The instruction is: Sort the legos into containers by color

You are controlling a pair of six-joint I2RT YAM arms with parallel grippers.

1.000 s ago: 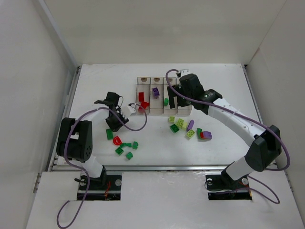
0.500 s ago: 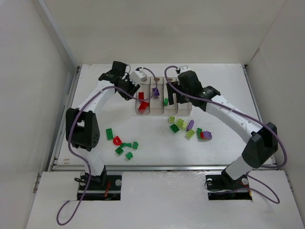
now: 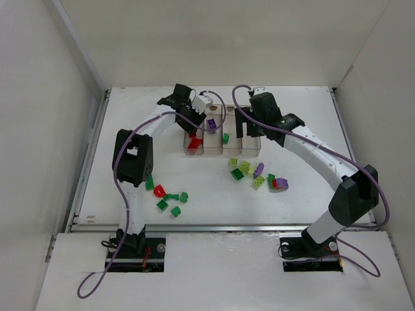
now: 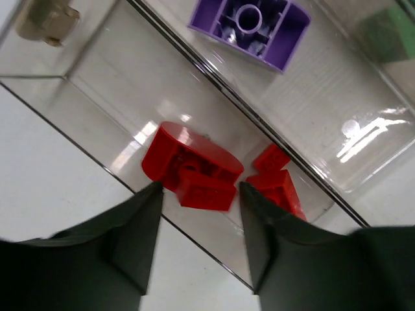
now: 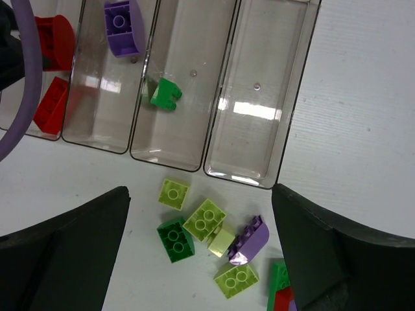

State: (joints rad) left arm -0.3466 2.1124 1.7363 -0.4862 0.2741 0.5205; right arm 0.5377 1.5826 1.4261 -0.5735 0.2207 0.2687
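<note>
On white bench [image 3: 130, 129], white walls [image 3: 39, 129], smoky bins [image 5: 259, 97], bright legos [image 5: 204, 220], left end effector [image 4: 200, 188] part-open, right end effector [image 5: 200, 194] wide, both empty

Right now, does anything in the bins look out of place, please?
Nothing odd: red bricks in the end bin, a purple brick in the second bin, a green brick in the third bin, none in the fourth bin.

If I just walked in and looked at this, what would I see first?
First, the bright red legos in the end bin of the clear containers, with the left gripper hanging open right above them. Next, a jumble of green, yellow-green and purple legos lying loose on the white table, on the near side of the bins, under the wide-open right gripper.
</note>
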